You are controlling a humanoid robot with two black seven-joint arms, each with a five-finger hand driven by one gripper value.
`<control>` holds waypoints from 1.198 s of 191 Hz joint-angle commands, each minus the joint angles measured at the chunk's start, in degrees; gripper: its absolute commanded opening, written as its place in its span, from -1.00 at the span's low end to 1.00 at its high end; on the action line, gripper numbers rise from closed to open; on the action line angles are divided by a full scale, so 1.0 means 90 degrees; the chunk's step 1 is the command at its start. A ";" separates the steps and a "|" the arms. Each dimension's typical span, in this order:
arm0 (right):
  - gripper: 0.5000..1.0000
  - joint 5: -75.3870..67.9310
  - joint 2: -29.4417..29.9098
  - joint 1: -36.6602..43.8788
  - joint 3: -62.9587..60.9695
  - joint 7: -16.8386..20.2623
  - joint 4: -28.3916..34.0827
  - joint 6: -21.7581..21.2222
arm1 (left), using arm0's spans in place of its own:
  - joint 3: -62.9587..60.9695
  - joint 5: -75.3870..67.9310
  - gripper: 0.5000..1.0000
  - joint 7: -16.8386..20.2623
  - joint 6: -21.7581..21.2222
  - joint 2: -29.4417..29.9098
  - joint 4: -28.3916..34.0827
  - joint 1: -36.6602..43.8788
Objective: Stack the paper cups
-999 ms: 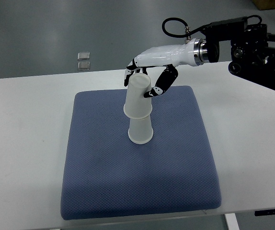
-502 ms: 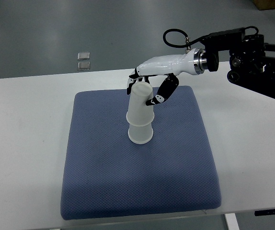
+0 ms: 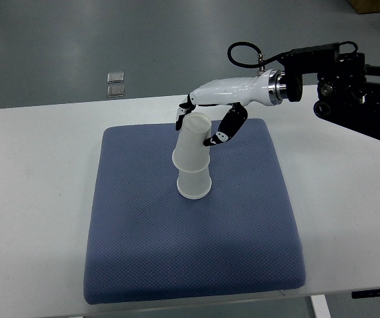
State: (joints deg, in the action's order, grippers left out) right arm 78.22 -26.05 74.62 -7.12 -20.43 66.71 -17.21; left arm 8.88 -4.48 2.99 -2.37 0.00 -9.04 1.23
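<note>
My right hand [image 3: 206,119] reaches in from the right edge, its white shell leading to dark fingers [image 3: 226,129] curled around the top of the upper paper cup [image 3: 191,141], thumb on the near side and the other fingertips at the far rim. That cup is upside down and tilted, its mouth fitted over the base of the lower paper cup [image 3: 194,185], which stands inverted on the blue cushion [image 3: 196,258]. The cushion lies on the white table [image 3: 38,199]. Two small square objects [image 3: 116,83] sit on the grey floor beyond the table.
</note>
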 commanded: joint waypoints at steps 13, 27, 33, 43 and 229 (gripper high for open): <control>0.65 -0.0009 0.0023 -0.0020 0.0000 -0.0006 0.0010 -0.0050 | 0.0000 0.0000 1.00 -0.0010 0.0000 0.0000 -0.0001 0.0000; 0.65 -0.0019 0.0033 -0.0020 0.0000 -0.0006 0.0010 -0.0060 | 0.0000 0.0000 1.00 0.0000 0.0000 0.0000 -0.0001 0.0000; 0.65 -0.0019 0.0033 -0.0029 0.0000 -0.0006 0.0010 -0.0070 | 0.0000 0.0000 1.00 0.0000 0.0010 0.0000 -0.0001 0.0000; 0.65 -0.0019 0.0033 -0.0029 0.0000 -0.0006 0.0010 -0.0070 | 0.0000 0.0000 1.00 0.0000 0.0000 0.0000 -0.0001 0.0000; 0.64 -0.5869 0.0785 -0.2158 -0.1797 0.0678 -0.2842 0.1952 | 0.0000 0.0000 1.00 0.0000 0.0000 0.0000 -0.0001 0.0000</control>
State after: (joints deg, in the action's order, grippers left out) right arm 34.09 -20.25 57.13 -23.09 -14.75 44.90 -2.35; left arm 8.88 -4.48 2.99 -2.37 0.00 -9.05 1.24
